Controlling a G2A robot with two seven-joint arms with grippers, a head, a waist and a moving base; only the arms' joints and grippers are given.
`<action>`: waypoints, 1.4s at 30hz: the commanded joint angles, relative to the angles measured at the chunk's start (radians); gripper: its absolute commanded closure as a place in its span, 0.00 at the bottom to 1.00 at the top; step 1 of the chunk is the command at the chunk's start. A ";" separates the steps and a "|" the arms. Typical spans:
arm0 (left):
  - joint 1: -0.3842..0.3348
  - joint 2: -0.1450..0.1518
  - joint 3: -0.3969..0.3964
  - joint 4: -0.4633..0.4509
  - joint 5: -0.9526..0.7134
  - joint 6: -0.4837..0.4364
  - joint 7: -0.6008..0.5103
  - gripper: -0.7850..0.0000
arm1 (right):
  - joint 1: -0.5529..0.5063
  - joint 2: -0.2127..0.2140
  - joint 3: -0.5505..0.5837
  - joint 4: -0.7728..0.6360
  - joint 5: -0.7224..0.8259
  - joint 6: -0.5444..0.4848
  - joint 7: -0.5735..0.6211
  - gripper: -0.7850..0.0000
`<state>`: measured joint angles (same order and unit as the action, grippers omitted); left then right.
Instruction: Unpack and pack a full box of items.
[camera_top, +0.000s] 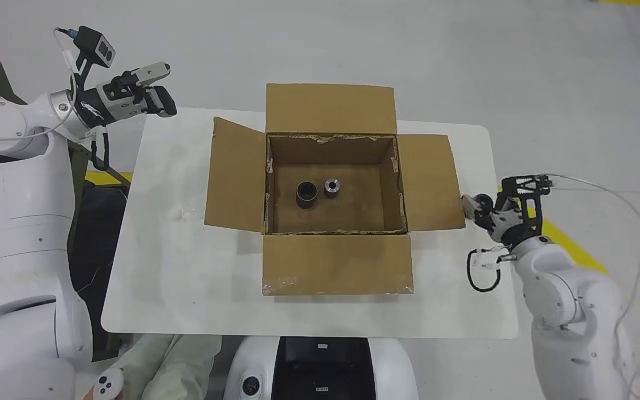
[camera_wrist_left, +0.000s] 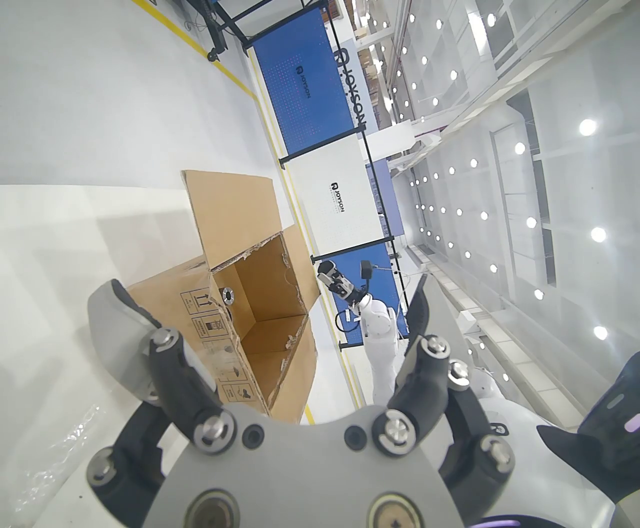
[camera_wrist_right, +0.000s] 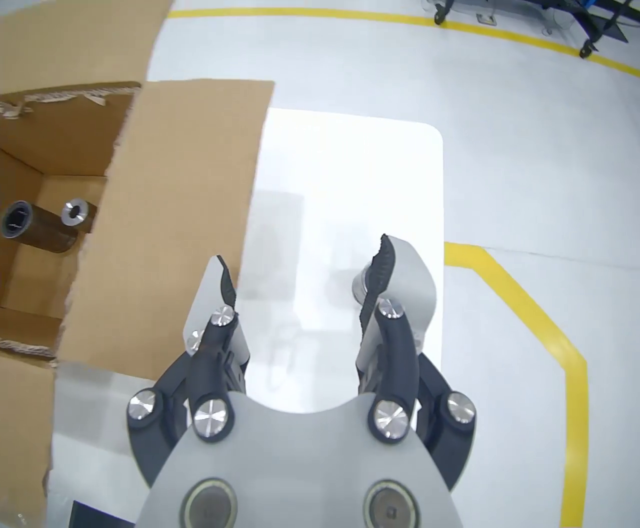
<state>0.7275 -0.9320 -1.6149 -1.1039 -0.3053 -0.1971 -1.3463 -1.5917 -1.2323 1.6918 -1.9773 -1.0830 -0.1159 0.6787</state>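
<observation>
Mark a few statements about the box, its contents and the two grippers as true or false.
1. The cardboard box has its flaps folded open. True.
2. Three items are inside it. False: there are two, a dark cylinder and a smaller metal part.
3. The left gripper holds the dark cylinder. False: it is open and empty, away from the box.
4. The right gripper is open, over the table beside a box flap. True.

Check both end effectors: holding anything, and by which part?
Nothing held: the left end effector and the right end effector are both open and empty, outside the box.
</observation>
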 joint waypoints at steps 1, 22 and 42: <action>0.000 0.000 0.000 0.000 0.000 0.000 0.000 0.00 | 0.002 0.001 0.008 0.018 0.006 0.005 0.006 0.28; 0.000 0.000 0.000 0.000 0.000 0.000 0.000 0.00 | 0.126 0.010 -0.018 0.281 0.009 0.059 0.020 0.15; 0.000 0.000 0.000 0.000 0.000 0.000 0.000 0.00 | 0.262 0.015 -0.076 0.515 -0.009 0.027 -0.044 0.15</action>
<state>0.7275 -0.9320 -1.6149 -1.1039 -0.3053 -0.1971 -1.3463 -1.3360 -1.2168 1.6193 -1.4712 -1.0942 -0.0872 0.6373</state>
